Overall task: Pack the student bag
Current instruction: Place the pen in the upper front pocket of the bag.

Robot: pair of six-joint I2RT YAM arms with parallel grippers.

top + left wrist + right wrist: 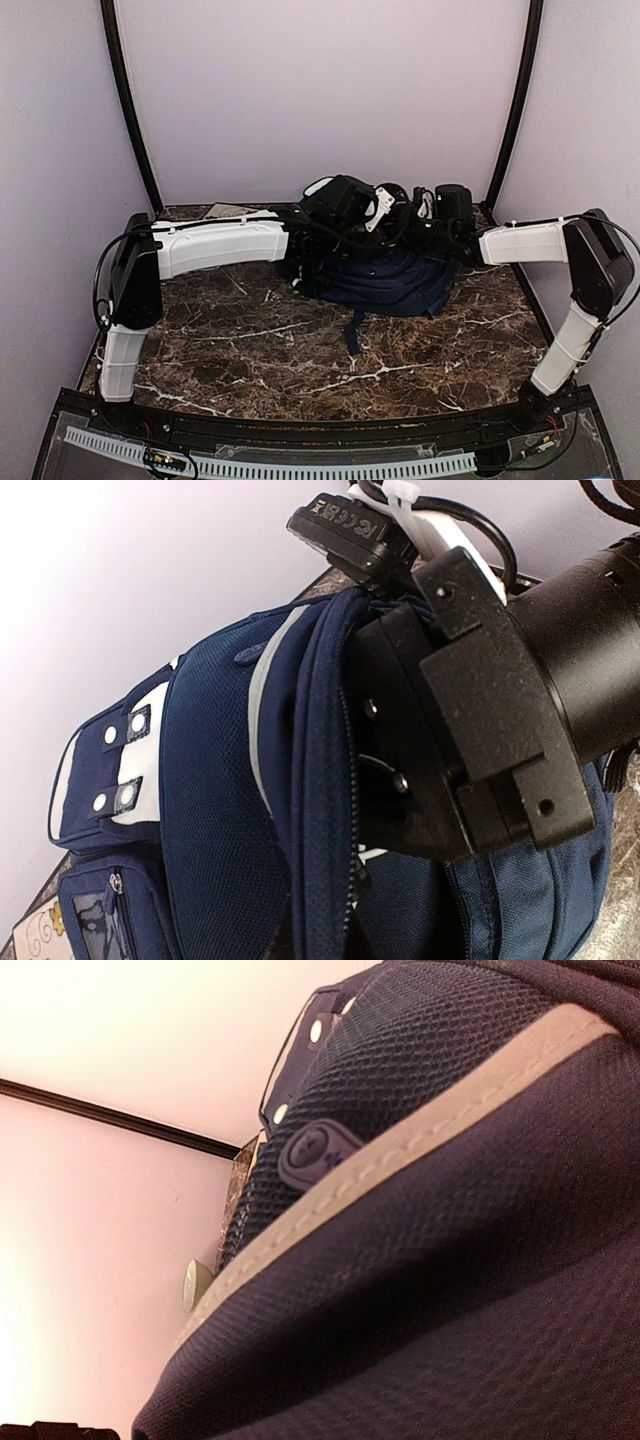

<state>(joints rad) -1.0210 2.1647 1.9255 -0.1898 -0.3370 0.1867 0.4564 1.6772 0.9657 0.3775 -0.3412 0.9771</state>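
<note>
The student bag's (210, 810) navy zippered edge lies against the right pincer's (385, 740) black body, fingertips hidden.

I see the student bag (395, 285), navy blue mesh with pale grey trim stripes; the marble table (250, 340) is dark brown, veined white.

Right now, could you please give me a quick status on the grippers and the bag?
Left gripper shut by the student bag top, hold unseen. Right gripper reaching in behind its open zipper rim. Bag at far side of table, strap trailing forward.
</note>
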